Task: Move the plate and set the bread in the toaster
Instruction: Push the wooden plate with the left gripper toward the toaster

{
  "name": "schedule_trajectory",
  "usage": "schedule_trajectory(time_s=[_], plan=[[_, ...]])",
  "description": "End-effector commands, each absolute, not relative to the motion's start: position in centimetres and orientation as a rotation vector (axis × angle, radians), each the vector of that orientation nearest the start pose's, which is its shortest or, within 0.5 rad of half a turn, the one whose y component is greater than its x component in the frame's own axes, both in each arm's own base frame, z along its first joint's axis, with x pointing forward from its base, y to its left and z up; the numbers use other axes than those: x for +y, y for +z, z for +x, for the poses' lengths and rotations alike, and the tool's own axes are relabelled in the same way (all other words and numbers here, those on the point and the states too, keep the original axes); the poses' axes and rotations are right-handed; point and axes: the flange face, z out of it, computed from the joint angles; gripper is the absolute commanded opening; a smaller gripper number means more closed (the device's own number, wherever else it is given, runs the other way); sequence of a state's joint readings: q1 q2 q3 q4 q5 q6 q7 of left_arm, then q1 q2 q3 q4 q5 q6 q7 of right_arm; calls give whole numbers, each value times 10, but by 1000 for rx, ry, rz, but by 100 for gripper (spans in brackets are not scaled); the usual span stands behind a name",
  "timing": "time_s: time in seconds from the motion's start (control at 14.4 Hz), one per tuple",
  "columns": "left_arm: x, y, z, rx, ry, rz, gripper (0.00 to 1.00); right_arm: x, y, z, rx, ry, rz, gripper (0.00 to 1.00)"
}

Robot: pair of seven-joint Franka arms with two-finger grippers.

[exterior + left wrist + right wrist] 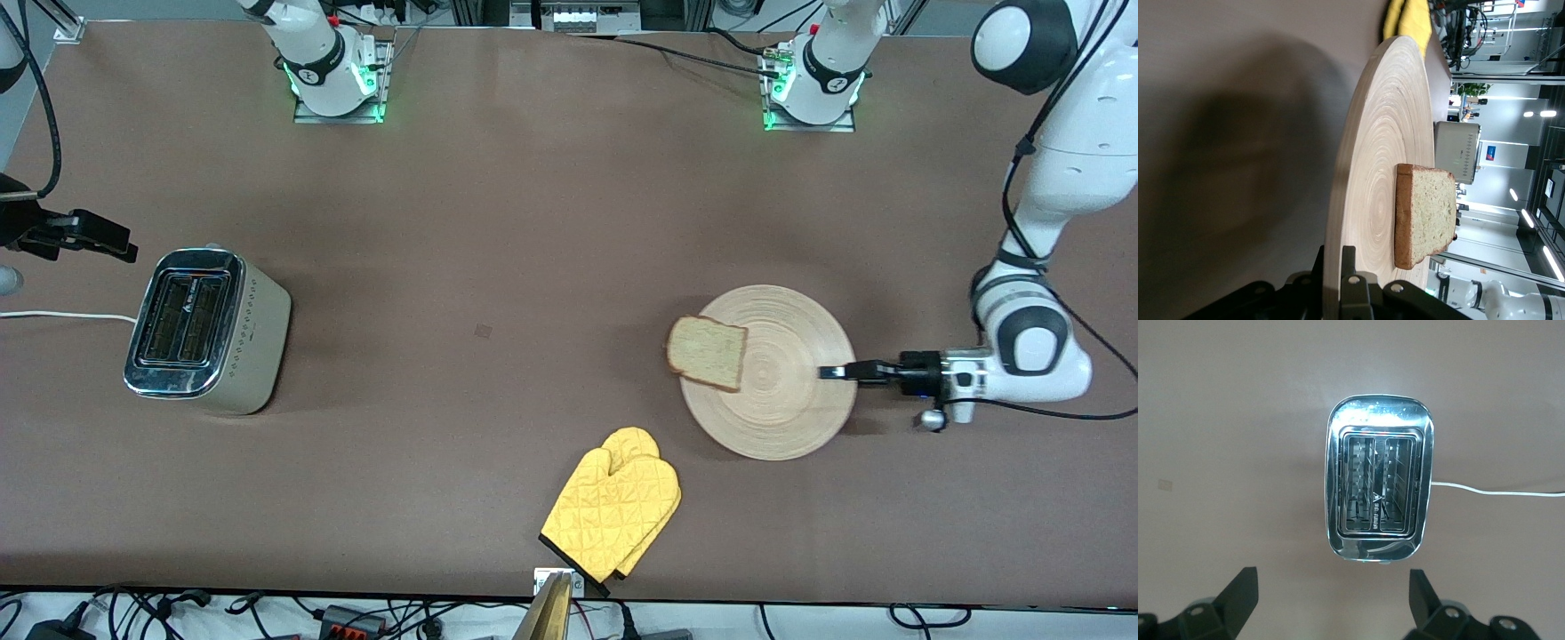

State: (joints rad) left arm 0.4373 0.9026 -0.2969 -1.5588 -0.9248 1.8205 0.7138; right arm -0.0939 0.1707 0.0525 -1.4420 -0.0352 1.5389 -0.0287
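The desk (pixel 533 222) is plain matte brown. The plate (pixel 782 400) is pale beige wood with concentric ring grain. The bread (pixel 707 353) is pale and speckled inside a brown crust. The toaster (pixel 209 331) is cream-beige with a shiny chrome top, rows of small dots and a white cord (pixel 62 315). The oven mitt (pixel 613 502) is yellow, quilted in diamonds.

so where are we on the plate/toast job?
Nothing is finished. In hand: the left gripper is clamped on the rim of the wooden plate, with the bread slice on it, overhanging its edge. The right gripper hangs open above the toaster, whose slots are empty. Left: move the plate, load the bread.
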Motion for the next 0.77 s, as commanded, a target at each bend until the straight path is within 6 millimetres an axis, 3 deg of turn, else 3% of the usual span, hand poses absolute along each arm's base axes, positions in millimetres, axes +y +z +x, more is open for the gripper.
schedule_trajectory(time_s=[0.0,0.42,0.63,0.7], plan=[[-25,147,623,126,-89,1898,1,-32,585,598,10,123,-3145,100],[-180,154,602,239,-2,1971,1,-32,585,598,10,123,-3143,100],[-231,153,587,246,-8,1971,1,-32,585,598,10,123,-3145,100],[-240,151,583,263,-2,1976,1,-32,585,598,10,123,-3143,100]])
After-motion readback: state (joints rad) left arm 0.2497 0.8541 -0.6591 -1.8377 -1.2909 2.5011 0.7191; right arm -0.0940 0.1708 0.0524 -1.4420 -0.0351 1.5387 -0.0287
